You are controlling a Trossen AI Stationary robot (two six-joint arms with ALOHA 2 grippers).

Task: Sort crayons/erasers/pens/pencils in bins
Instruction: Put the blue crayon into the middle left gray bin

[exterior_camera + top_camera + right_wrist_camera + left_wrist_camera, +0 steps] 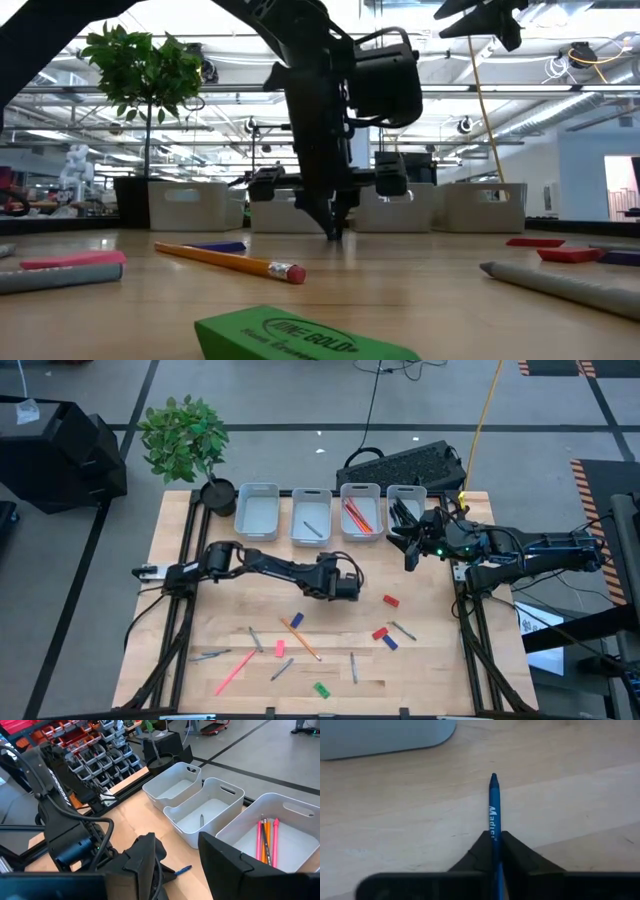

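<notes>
— Erasers? Green one [300,338] lies nearest on the surface [430,670], red [390,601] and blue farther.
— Left hand [495,845]?
— Pinching a blue pen [494,807] mid-surface. Right hand [177,852], fingers half open, hovers above the bins [257,510].

Even, bright overhead light; wooden table [420,660] evenly lit in high view, shadows soft and short. Low view: ceiling lights glare at 12 o'clock, left arm backlit and near-black. Green eraser [300,338] at 6 o'clock sharp, though close. Left wrist view soft; blue pen [494,812] casts faint shadow.
</notes>
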